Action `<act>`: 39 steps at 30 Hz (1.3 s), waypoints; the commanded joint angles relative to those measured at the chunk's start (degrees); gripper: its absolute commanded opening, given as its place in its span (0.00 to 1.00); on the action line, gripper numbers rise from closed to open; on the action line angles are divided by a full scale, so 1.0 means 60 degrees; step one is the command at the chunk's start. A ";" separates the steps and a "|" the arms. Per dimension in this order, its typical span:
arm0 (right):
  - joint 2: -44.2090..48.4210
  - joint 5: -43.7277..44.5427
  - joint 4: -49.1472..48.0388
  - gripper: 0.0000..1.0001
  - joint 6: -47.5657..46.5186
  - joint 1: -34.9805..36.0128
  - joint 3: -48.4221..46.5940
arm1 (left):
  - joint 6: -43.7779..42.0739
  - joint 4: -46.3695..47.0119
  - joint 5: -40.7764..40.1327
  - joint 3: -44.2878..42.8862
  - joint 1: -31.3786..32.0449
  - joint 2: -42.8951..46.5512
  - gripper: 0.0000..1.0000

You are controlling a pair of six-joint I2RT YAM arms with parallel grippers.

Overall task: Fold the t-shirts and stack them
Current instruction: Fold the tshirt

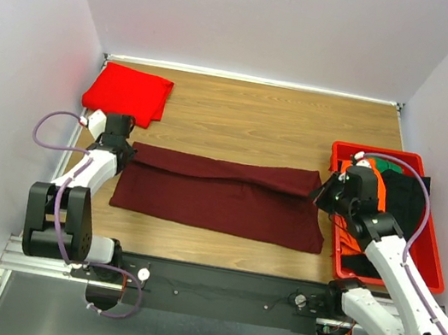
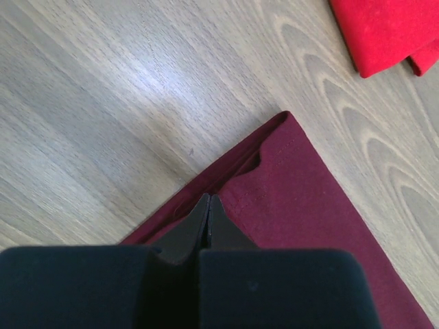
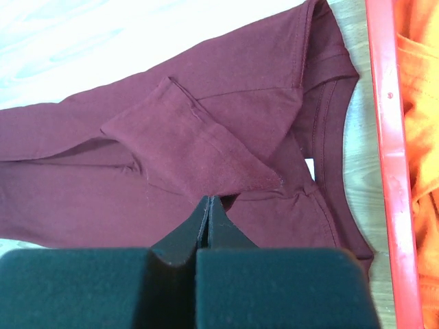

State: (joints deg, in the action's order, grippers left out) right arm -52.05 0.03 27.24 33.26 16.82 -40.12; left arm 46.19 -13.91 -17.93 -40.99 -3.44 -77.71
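A dark maroon t-shirt lies folded into a long band across the middle of the wooden table. My left gripper is at its left end, jaws shut, tips pinching the cloth's folded edge. At the shirt's right end sits my right gripper, also shut. Its tips hold up the maroon cloth below a folded-in sleeve, close to the collar and a small white label. Both pairs of jaws hold the cloth. A folded bright red t-shirt rests at the back left.
A red bin stands along the right side with black, orange and green clothes in it; its rim and orange cloth run beside the right gripper. White walls enclose the table on three sides.
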 commanded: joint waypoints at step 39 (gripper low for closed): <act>-0.4150 0.1177 -0.2342 0.57 0.0186 0.1353 -0.1177 | -0.0828 0.1043 0.1552 0.0050 0.0602 0.1307 0.60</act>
State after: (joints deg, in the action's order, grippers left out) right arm -70.65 -0.19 19.77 35.94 20.71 -42.11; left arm 43.44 -10.09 -11.40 -39.90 -0.82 -69.54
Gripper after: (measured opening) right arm 0.576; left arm 0.603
